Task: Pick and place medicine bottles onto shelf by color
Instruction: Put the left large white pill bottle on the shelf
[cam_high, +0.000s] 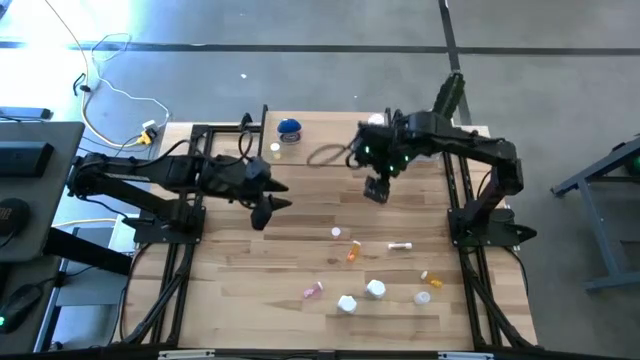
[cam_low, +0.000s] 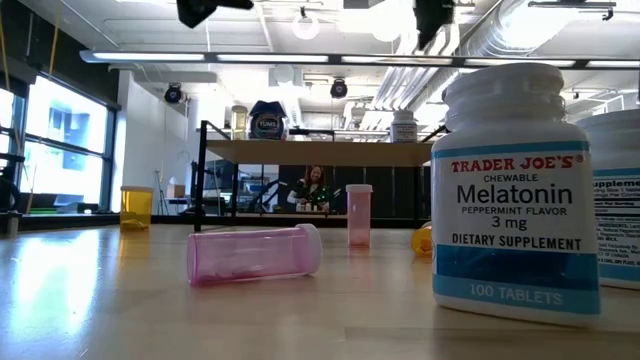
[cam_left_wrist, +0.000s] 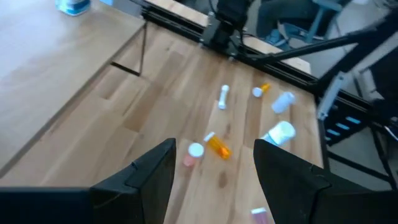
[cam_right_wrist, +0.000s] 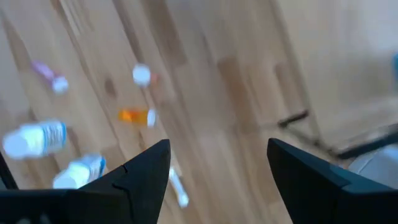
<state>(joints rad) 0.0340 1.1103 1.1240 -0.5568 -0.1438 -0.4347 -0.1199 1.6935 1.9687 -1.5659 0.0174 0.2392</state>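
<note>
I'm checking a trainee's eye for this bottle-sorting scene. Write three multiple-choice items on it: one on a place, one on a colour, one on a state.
1. Where is the blue-lidded jar?
A. on the shelf at the far side of the table
B. among the loose bottles at the near side
C. in the left gripper

2. What colour is the bottle lying on its side nearest the low camera, beside the Melatonin bottle?
A. blue
B. pink
C. green

3. How do the two grippers stand?
A. both shut on bottles
B. the right shut on an orange bottle
C. both open and empty

Answers:
1 A: the high view shows the jar on the shelf's board, far from the scattered bottles.
2 B: the lying bottle is clear pink.
3 C: the left gripper and the right gripper each show spread fingers with only table between.
</note>
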